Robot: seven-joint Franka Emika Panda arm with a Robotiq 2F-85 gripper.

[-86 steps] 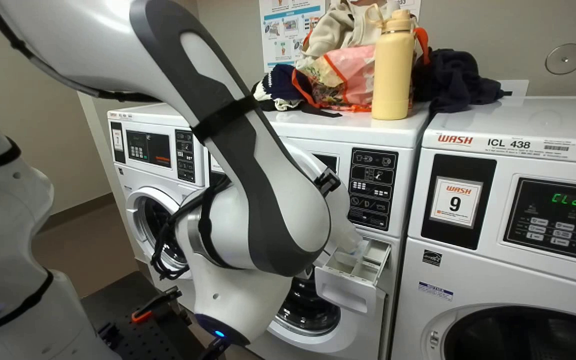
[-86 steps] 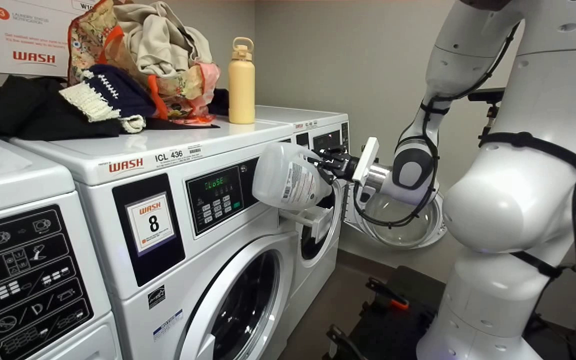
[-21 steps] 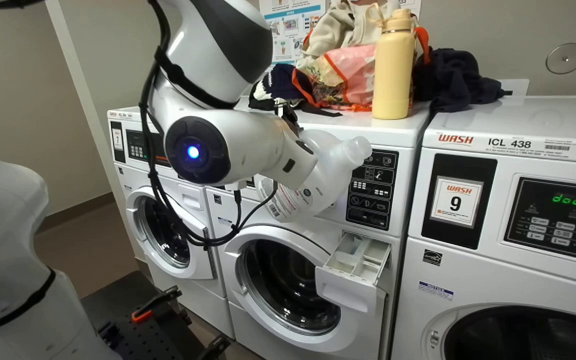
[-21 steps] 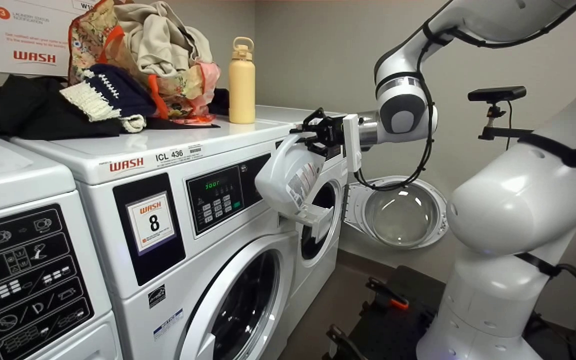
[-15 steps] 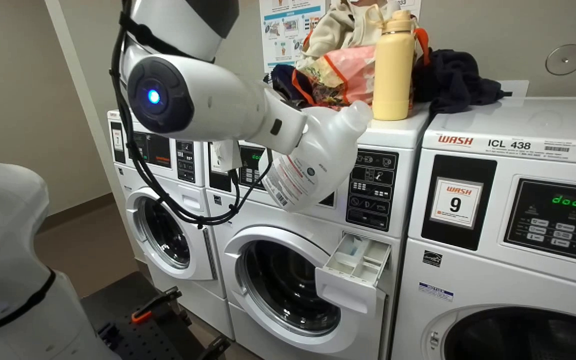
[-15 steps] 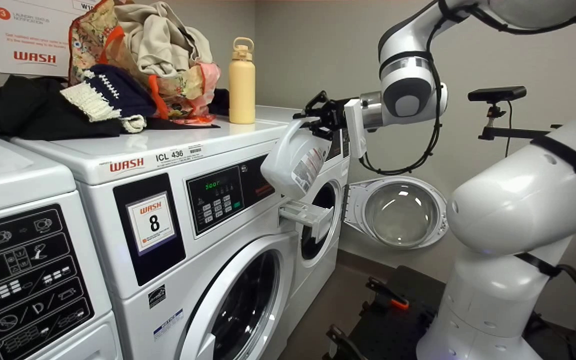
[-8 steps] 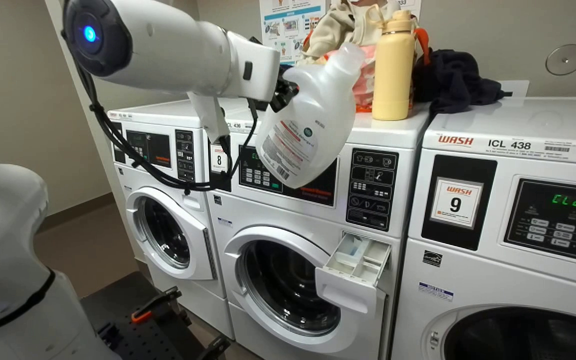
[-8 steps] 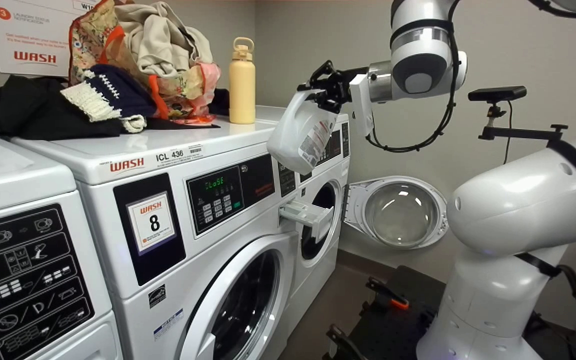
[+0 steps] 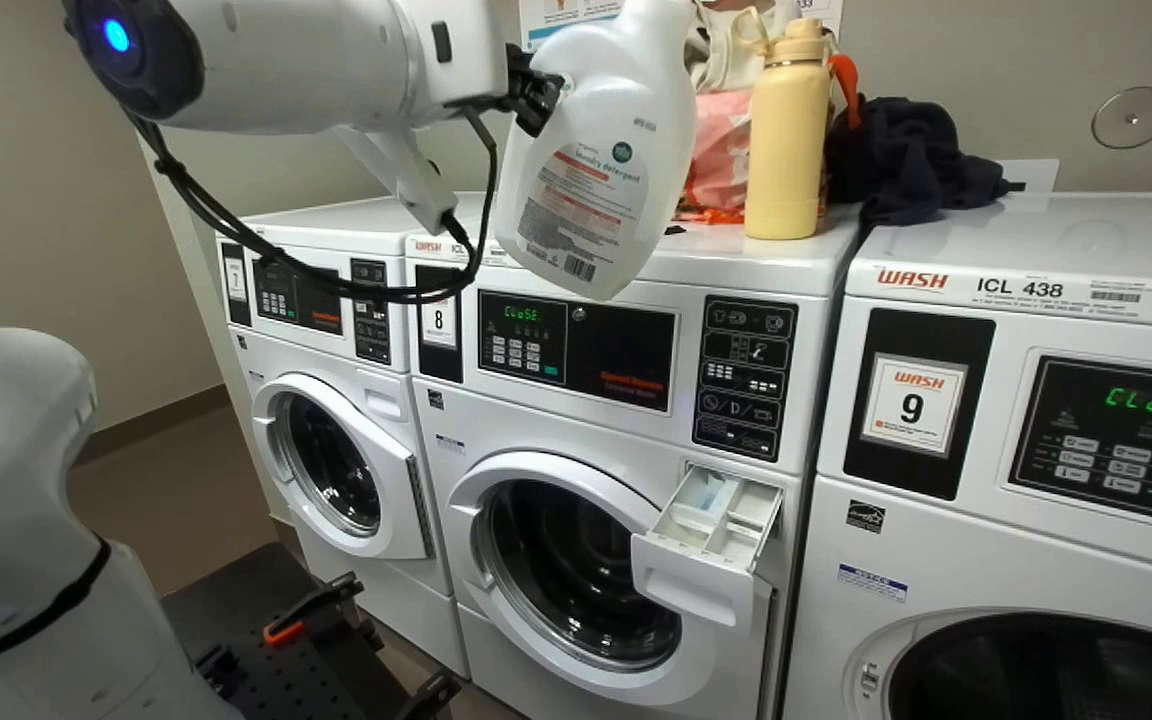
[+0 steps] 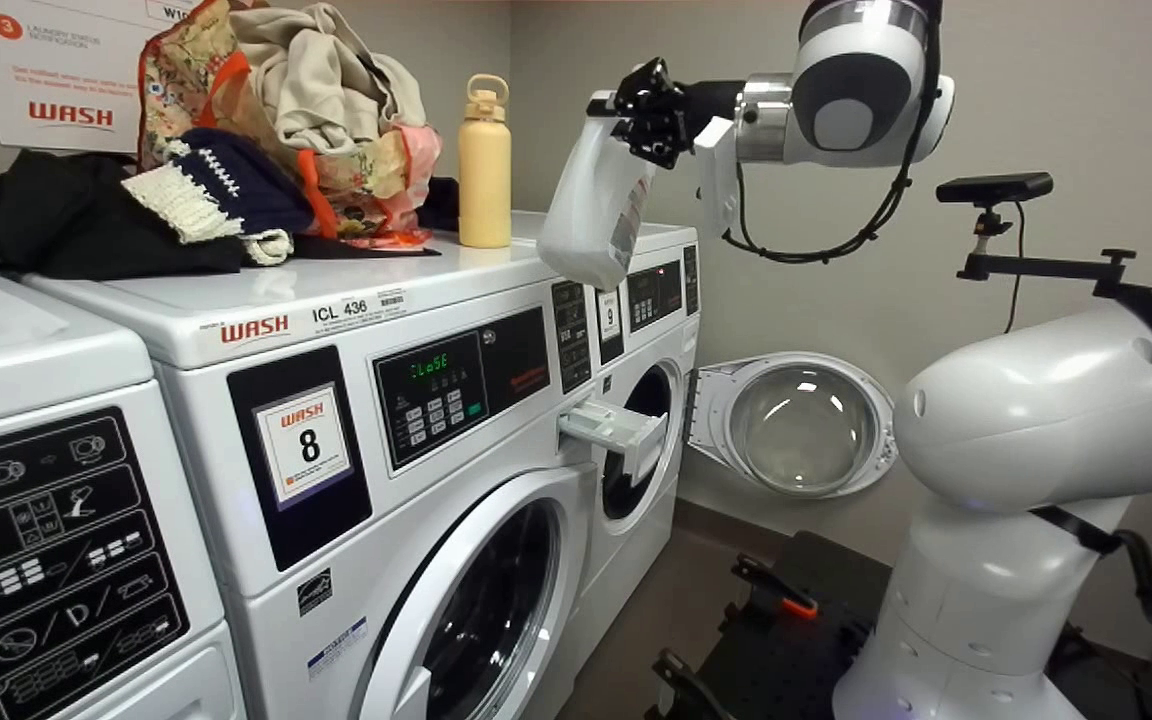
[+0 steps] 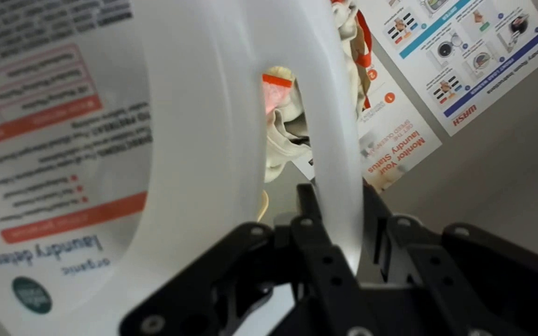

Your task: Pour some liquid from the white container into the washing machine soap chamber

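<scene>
Text, white jug [image 9: 601, 180]: "laundry detergent", "organic" above it; "DIRECTIONS" and "TO PRETREAT" legible upside down in my wrist view, finer lines blurred. Washer [image 9: 626, 440]: sticker [image 10: 302, 447] "WASH", 8; top edge "ICL 436"; display [image 10: 431, 368] "CLoSE". Neighbouring machine [image 9: 1016, 540]: "WASH", "ICL 438", number 9, also "CLoSE". Wall poster [image 11: 465, 56]: "Laundry Room Instructions". Sheet [image 11: 399, 135] beside it: "Monitor Your Laundry Status".

Jug: translucent white plastic, pale label area with red bands and a dark green disc, moulded side handle [image 11: 327, 116]. I have it in mid-air, tilted, base downward, well above the soap drawer [image 9: 693, 565] and apart from it. Neck cut off by the top edge in an exterior view.

My claw [image 11: 341, 203]: clamped on the handle, one finger each side, gap no wider than the handle.

Drawer: pulled out of the washer, divided compartments; pale bluish patch in one, liquid or plastic I cannot tell.

Surroundings: jug blocks part of the flowered bag [image 10: 361, 190] in an exterior view. Bag holds beige clothing [image 10: 311, 80]. Yellow bottle [image 9: 784, 150] upright on the washer, near the bag. Dark clothes [image 9: 911, 160] heaped nearby. Round glass door [image 10: 801, 425] swung out beyond the drawer.
</scene>
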